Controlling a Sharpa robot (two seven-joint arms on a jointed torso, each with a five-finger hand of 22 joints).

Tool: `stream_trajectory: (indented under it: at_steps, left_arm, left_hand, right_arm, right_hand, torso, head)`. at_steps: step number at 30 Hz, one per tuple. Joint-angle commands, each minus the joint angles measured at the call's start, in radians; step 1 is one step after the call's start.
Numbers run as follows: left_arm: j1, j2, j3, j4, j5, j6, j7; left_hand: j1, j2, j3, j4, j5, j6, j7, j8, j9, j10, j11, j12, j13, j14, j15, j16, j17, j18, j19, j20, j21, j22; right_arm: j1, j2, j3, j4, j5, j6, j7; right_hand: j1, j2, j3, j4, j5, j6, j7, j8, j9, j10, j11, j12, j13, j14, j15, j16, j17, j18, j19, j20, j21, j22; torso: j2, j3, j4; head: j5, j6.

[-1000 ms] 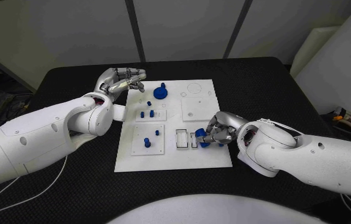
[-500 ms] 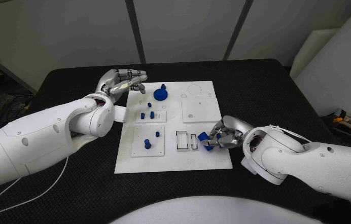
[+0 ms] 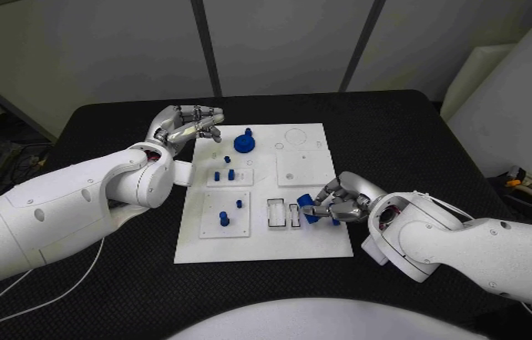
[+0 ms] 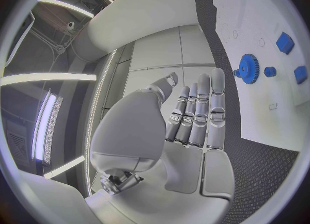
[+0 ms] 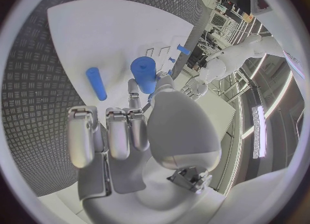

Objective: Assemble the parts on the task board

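Two hands work over one white board on the black table: the right hand pinches a blue cylinder at the board's right edge (a blue peg lies beside it), while the left hand hovers spread and empty near one blue gear.

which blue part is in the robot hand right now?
The blue cylinder by the board's right edge, pinched by the right robot hand. The gear and small pegs stand untouched.
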Motion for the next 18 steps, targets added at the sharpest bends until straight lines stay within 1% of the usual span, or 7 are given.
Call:
stream_trajectory:
  at_steps: [1,3,6,8,12,15,18]
  left_arm:
    - [0.001,-0.001,0.001,0.002,0.001,0.008,0.005]
    - [0.001,-0.001,0.001,0.003,0.001,0.008,0.005]
    - [0.001,-0.001,0.001,0.005,0.001,0.008,0.006]
    - [0.001,-0.002,0.001,0.006,0.001,0.008,0.005]
    - [0.001,-0.002,0.001,0.007,0.001,0.007,0.005]
    - [0.001,-0.001,0.001,0.008,0.001,0.007,0.005]
    - [0.001,-0.001,0.001,0.008,0.001,0.007,0.005]
  left_hand:
    - [-0.001,0.01,0.0,-0.004,0.001,-0.006,0.0,0.005,0.0,-0.007,-0.002,0.005,-0.001,-0.004,0.001,0.001,-0.002,-0.011,0.004,0.002,-0.006,-0.002]
    - [-0.001,0.01,0.0,-0.004,0.001,-0.006,0.0,0.005,0.0,-0.007,-0.002,0.005,-0.001,-0.004,0.001,0.001,-0.002,-0.011,0.004,0.002,-0.006,-0.002]
    - [-0.001,0.01,0.0,-0.004,0.001,-0.006,0.0,0.005,0.0,-0.007,-0.002,0.005,-0.001,-0.004,0.001,0.001,-0.002,-0.011,0.004,0.002,-0.006,-0.002]
    - [-0.001,0.01,0.0,-0.004,0.001,-0.006,0.0,0.005,0.0,-0.007,-0.002,0.005,-0.001,-0.004,0.001,0.001,-0.002,-0.011,0.004,0.002,-0.006,-0.002]
    - [-0.001,0.01,0.0,-0.004,0.001,-0.006,0.0,0.005,0.0,-0.007,-0.002,0.005,-0.001,-0.004,0.001,0.001,-0.002,-0.011,0.004,0.002,-0.006,-0.002]
    - [-0.001,0.01,0.0,-0.004,0.001,-0.006,0.0,0.005,0.0,-0.007,-0.002,0.005,-0.001,-0.004,0.001,0.001,-0.002,-0.011,0.004,0.002,-0.006,-0.002]
    - [-0.001,0.01,0.0,-0.004,0.001,-0.006,0.0,0.005,0.0,-0.007,-0.002,0.005,-0.001,-0.004,0.001,0.001,-0.002,-0.011,0.004,0.002,-0.006,-0.002]
  right_arm:
    - [0.002,0.008,0.002,0.003,0.008,-0.037,0.033]
    - [0.002,0.017,0.003,0.001,0.007,-0.034,0.034]
    - [0.002,0.033,0.004,-0.002,0.007,-0.029,0.034]
    - [0.003,0.042,0.004,-0.006,0.007,-0.02,0.032]
    - [0.005,0.072,0.005,-0.024,0.007,0.028,0.023]
    - [0.008,0.095,0.005,-0.042,0.008,0.078,0.011]
    - [0.011,0.115,0.005,-0.057,0.012,0.105,0.006]
  right_hand:
    - [-0.002,0.01,-0.005,0.001,0.005,0.009,-0.001,0.006,0.0,0.104,-0.006,0.003,0.263,0.106,-0.006,0.003,0.263,-0.014,0.101,-0.007,0.004,0.258]
    - [-0.003,0.01,-0.006,0.002,0.005,0.01,-0.001,0.006,0.001,0.104,-0.006,0.003,0.263,0.106,-0.006,0.003,0.263,-0.014,0.101,-0.007,0.004,0.258]
    - [-0.004,0.01,-0.007,0.003,0.005,0.01,-0.002,0.006,0.001,0.104,-0.006,0.003,0.263,0.106,-0.006,0.003,0.263,-0.014,0.101,-0.007,0.004,0.258]
    - [-0.006,0.011,-0.008,0.004,0.005,0.011,-0.002,0.006,0.002,0.104,-0.007,0.003,0.263,0.106,-0.006,0.003,0.263,-0.014,0.101,-0.007,0.004,0.258]
    - [-0.022,0.014,-0.017,0.011,-0.008,0.016,-0.003,0.003,0.005,0.104,-0.007,0.003,0.263,0.106,-0.007,0.003,0.263,-0.013,0.1,-0.009,0.004,0.258]
    - [-0.05,0.023,-0.028,0.013,-0.033,0.018,-0.003,-0.001,0.008,0.104,-0.008,0.003,0.263,0.106,-0.008,0.003,0.263,-0.013,0.1,-0.009,0.003,0.257]
    - [-0.058,0.029,-0.031,0.014,-0.038,0.019,-0.004,-0.002,0.01,0.104,-0.008,0.003,0.263,0.106,-0.008,0.003,0.263,-0.013,0.1,-0.01,0.004,0.258]
  torso:
    - [0.001,-0.0004,0.0019]
    - [0.001,-0.0006,0.003]
    - [0.002,0.0006,0.0027]
    - [0.001,0.0002,0.0021]
    - [0.001,-0.0011,0.0017]
    - [0.002,0.0,0.0025]
    - [0.001,-0.0004,0.0026]
  head:
    - [0.001,0.001]
    - [0.001,-0.001]
    - [0.003,0.001]
    - [0.004,0.0]
    - [0.004,0.001]
    - [0.009,0.001]
    - [0.009,0.001]
